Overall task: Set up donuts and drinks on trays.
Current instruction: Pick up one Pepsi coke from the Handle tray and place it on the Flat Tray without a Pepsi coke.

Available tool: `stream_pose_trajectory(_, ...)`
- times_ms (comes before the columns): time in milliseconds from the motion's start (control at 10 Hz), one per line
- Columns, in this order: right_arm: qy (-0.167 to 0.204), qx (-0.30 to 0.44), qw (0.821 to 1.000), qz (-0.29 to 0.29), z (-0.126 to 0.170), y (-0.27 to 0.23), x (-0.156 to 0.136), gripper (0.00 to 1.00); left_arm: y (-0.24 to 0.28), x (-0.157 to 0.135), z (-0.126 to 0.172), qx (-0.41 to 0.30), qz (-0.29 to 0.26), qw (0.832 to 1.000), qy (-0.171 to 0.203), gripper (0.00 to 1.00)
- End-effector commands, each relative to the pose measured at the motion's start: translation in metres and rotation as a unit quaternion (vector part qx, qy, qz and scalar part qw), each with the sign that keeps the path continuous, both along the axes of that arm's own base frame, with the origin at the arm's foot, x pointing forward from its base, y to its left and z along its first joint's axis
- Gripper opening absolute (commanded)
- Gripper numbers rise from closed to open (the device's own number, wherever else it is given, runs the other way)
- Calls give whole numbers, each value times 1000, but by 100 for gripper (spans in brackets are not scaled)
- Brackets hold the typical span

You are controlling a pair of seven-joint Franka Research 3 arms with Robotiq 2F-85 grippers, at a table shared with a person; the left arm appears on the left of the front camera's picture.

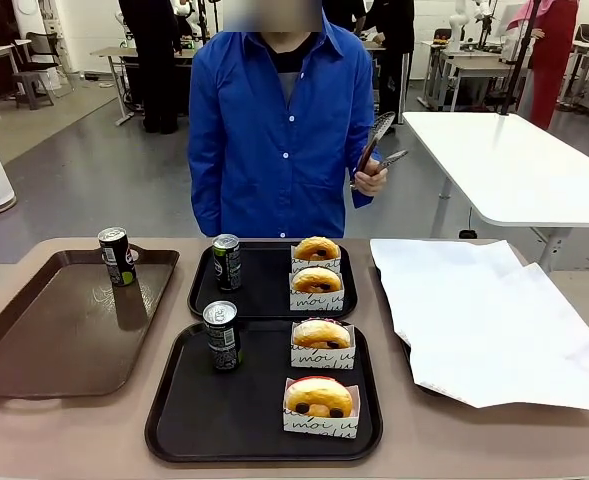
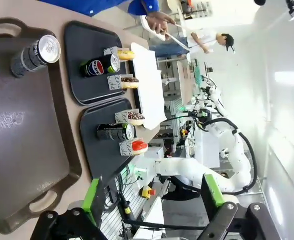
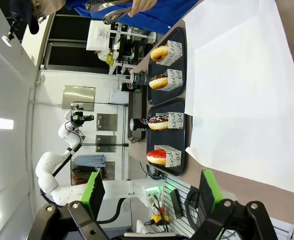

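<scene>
Two black trays sit at the middle of the counter (image 1: 34, 440), one behind the other. The near tray (image 1: 184, 420) carries a can (image 1: 221, 336) at its 10 o'clock corner and two sleeved donuts down its right side: a chocolate-glazed one (image 1: 322, 337) with sprinkles at 1 o'clock and a red-glazed one (image 1: 319, 400) at 4 o'clock. The far tray (image 1: 269, 290) holds a second can (image 1: 227, 262) at its 9 o'clock edge and two more donuts (image 1: 317, 250) (image 1: 316, 282) stacked close at 3 o'clock (their paper sleeves nearly touch).

At 9 o'clock of the trays lies a longer brown tray (image 1: 44, 340) with a third can (image 1: 117, 256) standing upright near its far rim. At 3 o'clock a large white paper sheet (image 1: 484, 320) is spread over the counter, its near edge overlapping something dark beneath. At 12 o'clock a person in a blue shirt (image 1: 274, 130) stands at the far side, one hand (image 1: 370, 180) gripping metal tongs (image 1: 379, 140) held up above the counter, clear of the trays.

In the left wrist view the left end effector (image 2: 154, 197) hangs high over the brown tray's side, green pads (image 2: 92, 197) wide apart with nothing between them. In the right wrist view the right end effector (image 3: 151, 192) stands over the paper's side, fingers (image 3: 209, 187) likewise spread wide and empty. Nothing lies between either end effector and the trays.
</scene>
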State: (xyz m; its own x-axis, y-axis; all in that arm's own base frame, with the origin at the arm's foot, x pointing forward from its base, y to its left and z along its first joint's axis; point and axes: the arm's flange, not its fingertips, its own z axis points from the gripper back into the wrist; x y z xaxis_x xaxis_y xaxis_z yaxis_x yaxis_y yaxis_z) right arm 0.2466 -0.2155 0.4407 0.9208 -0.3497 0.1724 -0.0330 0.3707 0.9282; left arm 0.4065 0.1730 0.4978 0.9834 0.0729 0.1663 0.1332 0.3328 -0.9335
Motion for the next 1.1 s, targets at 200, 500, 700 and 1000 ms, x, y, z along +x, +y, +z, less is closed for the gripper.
stream_pose_trajectory(200, -15, 10, 1000, -1, 1, 0, 2, 100, 6, -4, 2, 0, 6, 1000, -7, 100)
stream_pose_trajectory(500, -15, 10, 1000, -1, 1, 0, 2, 100, 6, -4, 2, 0, 6, 1000, -7, 100)
stream_pose_trajectory(700, -15, 10, 1000, -1, 1, 0, 2, 100, 6, -4, 2, 0, 6, 1000, -7, 100)
stream_pose_trajectory(1000, -15, 10, 1000, -1, 1, 0, 2, 100, 6, -4, 2, 0, 6, 1000, -7, 100)
